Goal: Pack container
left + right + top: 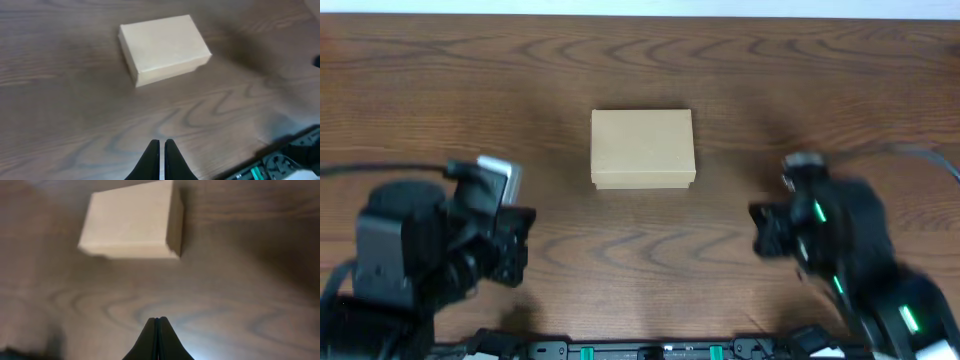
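The container (pixel 642 148) is a small tan cardboard box with its lid shut, lying flat in the middle of the wooden table. It also shows in the left wrist view (pixel 162 47) and in the right wrist view (pixel 131 221). My left gripper (pixel 162 145) is shut and empty, held above the table near and to the left of the box (pixel 515 245). My right gripper (pixel 159 321) is shut and empty, near and to the right of the box (pixel 765 230). Neither gripper touches the box.
The brown wood-grain table (pixel 770 80) fills the overhead view. The arm bases and a rail with green lights (pixel 650 350) run along the near edge. A cable (pixel 380 170) trails off to the left.
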